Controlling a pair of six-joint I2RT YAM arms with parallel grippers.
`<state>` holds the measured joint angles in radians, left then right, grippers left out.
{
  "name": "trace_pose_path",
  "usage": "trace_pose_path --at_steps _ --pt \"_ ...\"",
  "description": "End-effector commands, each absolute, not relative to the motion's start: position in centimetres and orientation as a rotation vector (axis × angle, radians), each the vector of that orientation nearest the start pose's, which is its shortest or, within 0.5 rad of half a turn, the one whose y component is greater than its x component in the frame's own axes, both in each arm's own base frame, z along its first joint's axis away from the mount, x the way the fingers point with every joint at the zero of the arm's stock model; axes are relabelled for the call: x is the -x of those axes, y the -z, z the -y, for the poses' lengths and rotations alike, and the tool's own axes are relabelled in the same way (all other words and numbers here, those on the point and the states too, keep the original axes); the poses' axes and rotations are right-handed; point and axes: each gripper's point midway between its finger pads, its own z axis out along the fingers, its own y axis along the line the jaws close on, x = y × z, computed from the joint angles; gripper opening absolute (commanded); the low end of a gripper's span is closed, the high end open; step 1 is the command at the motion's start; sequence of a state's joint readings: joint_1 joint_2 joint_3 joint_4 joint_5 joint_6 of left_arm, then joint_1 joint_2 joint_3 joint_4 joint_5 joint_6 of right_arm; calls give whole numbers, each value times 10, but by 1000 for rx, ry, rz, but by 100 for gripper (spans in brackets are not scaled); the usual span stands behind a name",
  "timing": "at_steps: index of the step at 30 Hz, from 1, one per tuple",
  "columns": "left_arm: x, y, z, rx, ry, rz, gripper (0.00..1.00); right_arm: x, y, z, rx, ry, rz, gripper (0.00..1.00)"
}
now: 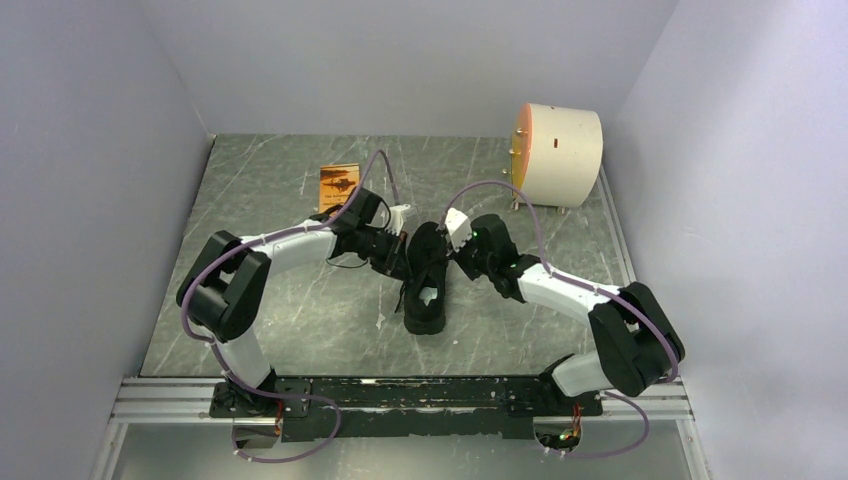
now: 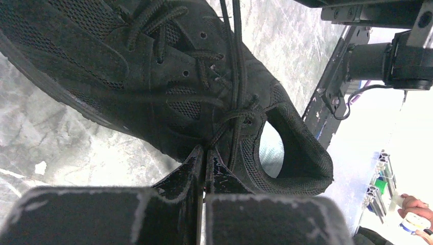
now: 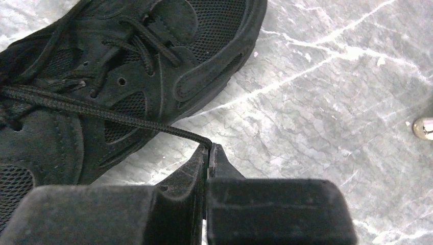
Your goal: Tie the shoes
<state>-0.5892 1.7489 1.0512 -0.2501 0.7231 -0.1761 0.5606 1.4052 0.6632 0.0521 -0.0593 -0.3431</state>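
Black sneaker (image 1: 428, 285) mid-way across the marbled table (image 1: 300, 310), toe toward 12 o'clock, my left gripper (image 2: 206, 151) at its 10 o'clock clamped onto the left lace (image 2: 223, 130), my right gripper (image 3: 209, 148) at 2 o'clock pinching the right lace (image 3: 102, 112) taut

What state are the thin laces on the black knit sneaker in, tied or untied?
Untied: no bow shows, and the right gripper's shut jaws hold one lace end taut sideways.

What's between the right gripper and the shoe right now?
Only a stretch of black lace, pinched in the right gripper and running taut to the shoe above the table. The right wrist view shows it.
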Motion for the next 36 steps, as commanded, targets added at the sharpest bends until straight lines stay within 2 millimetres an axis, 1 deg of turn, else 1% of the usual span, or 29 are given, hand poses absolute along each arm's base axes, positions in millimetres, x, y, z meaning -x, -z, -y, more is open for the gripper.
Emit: trace_pose_path --at_steps 1,7,11,15,18,24,28,30,32,33,34,35,36 --pt "-233 -54 293 -787 1112 -2566 5 -316 -52 -166 909 -89 -2092 0" --pt "-224 -43 285 -763 1104 -2599 5 -316 -48 -153 851 -43 -2103 0" --pt "-221 -38 283 -758 1102 -2607 5 -313 -44 -152 861 -52 -2096 0" --pt "-218 -31 279 -756 1078 -2623 5 -313 -40 -147 813 -69 -2102 0" --pt "-216 -26 277 -742 1073 -2630 5 -309 -37 -145 810 -92 -2091 0" --pt "-210 -15 271 -729 1057 -2656 5 -302 -28 -141 832 -109 -2095 0" --pt "-210 -18 274 -731 1086 -2642 5 -297 -30 -144 843 -137 -2068 0" --pt "-215 -22 275 -739 1060 -2632 5 -296 -32 -146 859 -153 -2058 0" --pt "-225 -29 272 -740 993 -2619 6 -296 -40 -152 858 -187 -2025 0" --pt "-230 -35 269 -732 944 -2610 14 -296 -47 -157 858 -229 -1997 0" --pt "-236 -42 265 -715 888 -2591 25 -294 -55 -166 870 -296 -1962 0" --pt "-242 -50 260 -694 833 -2565 32 -291 -64 -176 878 -358 -1927 4" --pt "-246 -63 255 -676 791 -2526 39 -286 -72 -185 894 -425 -1903 20"
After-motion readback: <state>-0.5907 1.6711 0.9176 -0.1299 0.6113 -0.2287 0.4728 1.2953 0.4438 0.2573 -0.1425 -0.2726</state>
